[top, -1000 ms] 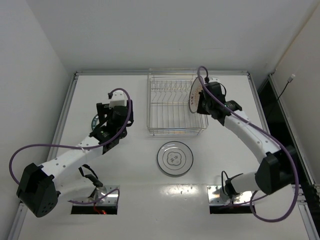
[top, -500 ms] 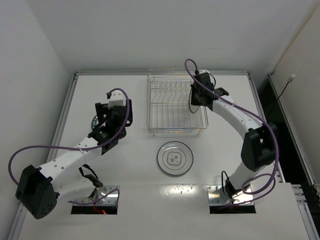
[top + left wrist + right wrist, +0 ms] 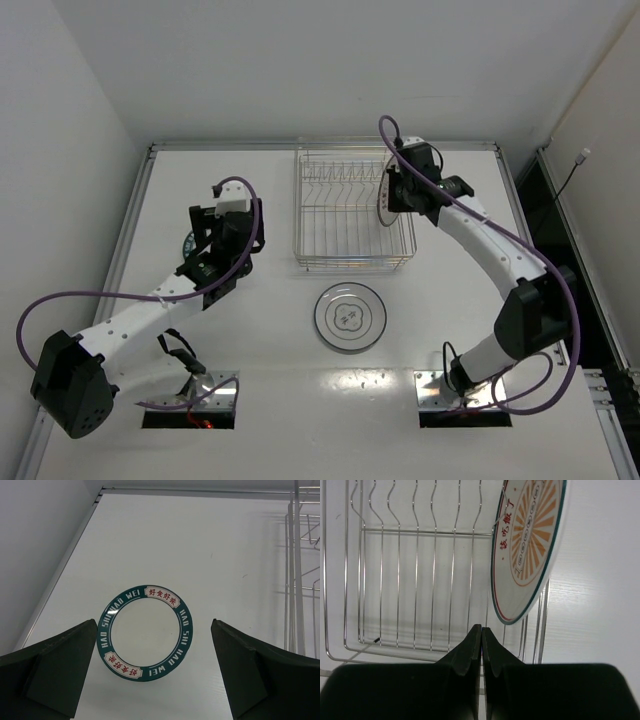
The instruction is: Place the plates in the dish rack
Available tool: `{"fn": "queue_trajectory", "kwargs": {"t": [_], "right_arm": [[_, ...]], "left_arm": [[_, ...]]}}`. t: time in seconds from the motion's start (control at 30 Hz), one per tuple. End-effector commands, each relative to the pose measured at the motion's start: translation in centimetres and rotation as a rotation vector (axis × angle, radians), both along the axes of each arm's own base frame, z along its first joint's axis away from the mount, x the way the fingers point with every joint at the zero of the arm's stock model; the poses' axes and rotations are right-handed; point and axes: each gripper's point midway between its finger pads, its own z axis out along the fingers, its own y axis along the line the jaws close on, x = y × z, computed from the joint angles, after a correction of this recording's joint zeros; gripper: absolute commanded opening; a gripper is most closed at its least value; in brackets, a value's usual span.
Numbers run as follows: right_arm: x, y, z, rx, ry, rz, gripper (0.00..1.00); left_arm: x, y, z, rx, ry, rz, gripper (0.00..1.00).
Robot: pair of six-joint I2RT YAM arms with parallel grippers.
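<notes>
The white plate with the orange-brown pattern [image 3: 530, 550] stands on edge, tilted, at the right end of the silver wire dish rack [image 3: 415, 580]; it shows edge-on in the top view [image 3: 383, 195]. My right gripper [image 3: 481, 630] is shut and empty, just in front of the plate's lower rim, above the rack [image 3: 350, 215]. The green-rimmed plate [image 3: 145, 632] lies flat on the table. My left gripper [image 3: 152, 680] is open above it, a finger on either side, and hides most of it in the top view [image 3: 205, 250]. The pale grey plate [image 3: 349, 317] lies flat in front of the rack.
The rack's left edge shows at the right of the left wrist view [image 3: 300, 580]. The table's raised rail [image 3: 135, 230] runs close along the left of the green-rimmed plate. White walls enclose the table at the back and sides.
My right wrist has moved slightly at the rack's right end and now sits beside the standing orange plate, which stays in the rack. The left arm has barely moved.
</notes>
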Motion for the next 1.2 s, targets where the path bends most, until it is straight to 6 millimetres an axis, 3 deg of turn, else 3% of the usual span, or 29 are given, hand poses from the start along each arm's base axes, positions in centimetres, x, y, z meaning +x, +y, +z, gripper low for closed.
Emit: {"fn": "queue_trajectory", "kwargs": {"t": [0.0,0.27,0.3,0.5,0.73,0.83,0.93,1.03,1.17], "right_arm": [[-0.7,-1.2,0.4,-0.051,-0.003,-0.022,0.00],[-0.2,-1.9,0.6,-0.081,-0.016,-0.056,0.00],[-0.2,-2.1,-0.2,-0.102,0.013,-0.062,0.00],[1.2,-2.1,0.9,-0.113,-0.006,-0.093,0.00],[2.6,-2.6,-0.6,-0.163,0.032,-0.116,0.00],[3.3,-2.5,-0.3,-0.171,0.035,-0.122,0.00],[3.7,-2.4,0.6,-0.169,0.014,-0.117,0.00],[3.9,-1.9,2.8,-0.140,-0.049,-0.074,0.00],[2.5,-0.3,5.6,-0.088,-0.105,0.004,0.04]], "left_arm": [[0.2,-0.1,2.9,-0.036,-0.073,0.013,0.97],[0.2,-0.1,2.9,-0.036,-0.073,0.013,0.97],[0.2,-0.1,2.9,-0.036,-0.073,0.013,0.97],[0.1,0.0,3.2,-0.042,-0.081,0.013,0.97],[0.1,0.0,3.2,-0.042,-0.081,0.013,0.97],[0.1,0.0,3.2,-0.042,-0.081,0.013,0.97],[0.2,0.0,3.3,-0.047,-0.088,0.013,0.97],[0.3,-0.1,3.0,-0.041,-0.080,0.013,0.97],[0.3,-0.3,3.0,-0.043,-0.078,0.004,0.97]]}}
